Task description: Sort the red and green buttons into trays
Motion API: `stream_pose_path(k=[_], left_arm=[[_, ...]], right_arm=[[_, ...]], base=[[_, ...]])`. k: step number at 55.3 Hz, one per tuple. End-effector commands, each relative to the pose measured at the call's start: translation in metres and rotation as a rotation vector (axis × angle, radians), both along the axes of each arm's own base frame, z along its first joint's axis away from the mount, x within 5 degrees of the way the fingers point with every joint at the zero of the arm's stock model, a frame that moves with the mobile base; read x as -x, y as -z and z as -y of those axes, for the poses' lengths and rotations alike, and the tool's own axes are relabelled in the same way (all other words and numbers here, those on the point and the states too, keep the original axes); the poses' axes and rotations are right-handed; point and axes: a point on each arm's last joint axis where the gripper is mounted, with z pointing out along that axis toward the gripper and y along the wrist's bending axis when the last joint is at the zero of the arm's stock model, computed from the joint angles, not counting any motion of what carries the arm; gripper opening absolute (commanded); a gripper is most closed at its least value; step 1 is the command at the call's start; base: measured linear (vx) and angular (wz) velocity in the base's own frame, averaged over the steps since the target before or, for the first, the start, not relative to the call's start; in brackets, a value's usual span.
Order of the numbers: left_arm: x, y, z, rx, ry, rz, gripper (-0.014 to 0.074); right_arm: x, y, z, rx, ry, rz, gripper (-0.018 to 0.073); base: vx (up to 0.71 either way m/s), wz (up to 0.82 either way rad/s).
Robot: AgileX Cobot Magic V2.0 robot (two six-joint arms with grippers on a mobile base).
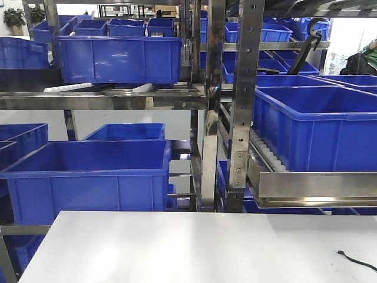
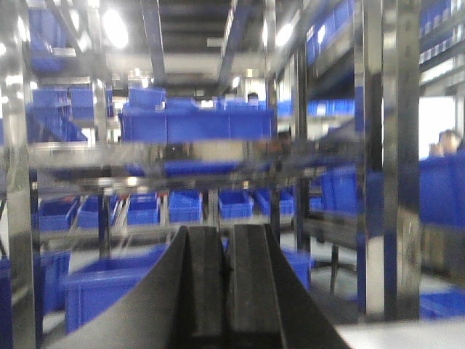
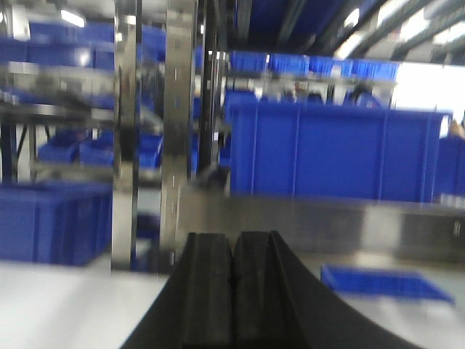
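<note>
The red and green buttons and the trays are out of view in every frame. My left gripper (image 2: pixel 227 230) is shut, its two black fingers pressed together with nothing between them, pointing level at the shelving. My right gripper (image 3: pixel 232 234) is also shut and empty, held low over the white table (image 3: pixel 51 298) and facing a metal rack post (image 3: pixel 178 131). Neither gripper shows in the front view.
Beyond the white table (image 1: pixel 177 247) stand steel racks (image 1: pixel 241 100) loaded with deep blue crates (image 1: pixel 88 177) on several levels. A black cable (image 1: pixel 356 260) lies at the table's right edge. In the right wrist view a blue crate sits low in the rack beyond the table.
</note>
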Motion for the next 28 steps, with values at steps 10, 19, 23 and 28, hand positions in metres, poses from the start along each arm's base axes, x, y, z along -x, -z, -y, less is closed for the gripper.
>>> stream_pose_path(k=[10,19,23,28], left_arm=[[-0.019,-0.122,0.003,-0.074,-0.027,0.083,-0.0004],[-0.077,-0.159,0.011,-0.086,-0.023,-0.005,-0.0004],[-0.098,-0.164,0.014,-0.090,-0.020,-0.028,-0.0004],[-0.119,-0.161,0.017,-0.088,-0.016,-0.072,-0.0004]], right_arm=[[-0.011,-0.129,-0.001,0.063,0.016,0.188,-0.0009],[-0.064,-0.160,-0.002,0.060,0.011,0.104,-0.0009],[-0.085,-0.161,-0.002,0.059,0.009,0.073,-0.0009],[-0.107,-0.153,-0.003,0.060,0.006,0.015,-0.0009]], base=[[0.00,0.00],[0.00,0.00],[0.00,0.00],[0.00,0.00]])
